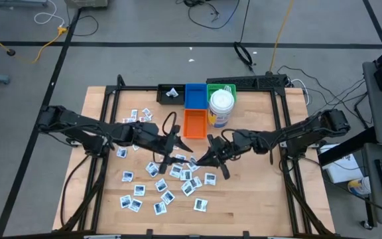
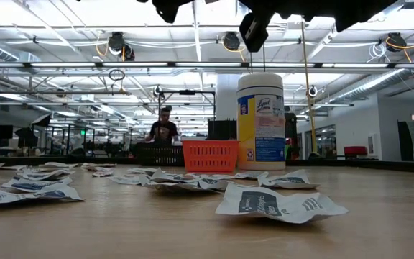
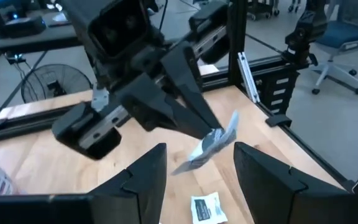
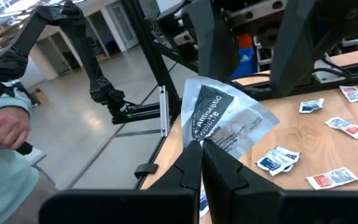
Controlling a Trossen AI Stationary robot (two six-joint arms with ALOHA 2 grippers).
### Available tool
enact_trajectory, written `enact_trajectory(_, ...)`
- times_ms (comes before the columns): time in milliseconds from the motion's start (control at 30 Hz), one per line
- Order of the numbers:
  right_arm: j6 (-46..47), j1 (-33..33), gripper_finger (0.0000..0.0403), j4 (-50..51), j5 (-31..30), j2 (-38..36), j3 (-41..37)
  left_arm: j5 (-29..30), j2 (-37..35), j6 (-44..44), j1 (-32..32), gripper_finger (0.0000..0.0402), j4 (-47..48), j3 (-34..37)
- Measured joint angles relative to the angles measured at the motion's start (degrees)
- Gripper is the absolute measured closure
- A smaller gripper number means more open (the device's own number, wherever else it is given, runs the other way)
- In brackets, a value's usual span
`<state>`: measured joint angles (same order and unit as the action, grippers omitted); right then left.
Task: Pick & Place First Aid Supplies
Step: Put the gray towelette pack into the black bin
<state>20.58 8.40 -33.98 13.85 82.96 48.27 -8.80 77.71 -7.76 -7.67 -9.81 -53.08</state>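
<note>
Nearest the right wrist camera, the right gripper (image 4: 201,146) pinches an antiseptic packet (image 4: 225,121) aloft over the table (image 1: 257,199), left gripper (image 3: 194,165) half-open and empty at its 9 o'clock; advise steady transfer toward the bins (image 1: 194,109) at 12 o'clock.

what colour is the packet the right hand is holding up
White with dark print; the packet, pinched in the right hand, shows best in the right wrist view.
</note>
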Motion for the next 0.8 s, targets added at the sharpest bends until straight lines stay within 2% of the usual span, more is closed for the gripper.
enact_trajectory(300, 1.27, -0.15, 0.0403, 0.12, 0.02, 0.00, -0.02, -2.45, 1.65, -1.37, -0.06, 0.0222, -0.99, 0.02)
enact_trajectory(367, 1.27, -0.15, 0.0403, 0.31, -0.02, 0.00, -0.04, -2.76, 1.66, -1.36, -0.06, 0.0247, -1.39, 0.09)
enact_trajectory(633, 1.07, -0.17, 0.0403, 0.21, -0.29, -0.02, -0.04, -3.30, 1.51, -1.26, -0.06, 0.0386, -2.88, 0.04)
enact_trajectory(800, -0.40, -0.17, 0.0397, -0.07, -0.43, 0.00, -0.07, -3.31, 1.50, -0.45, -0.06, 0.0393, -2.34, 0.04)
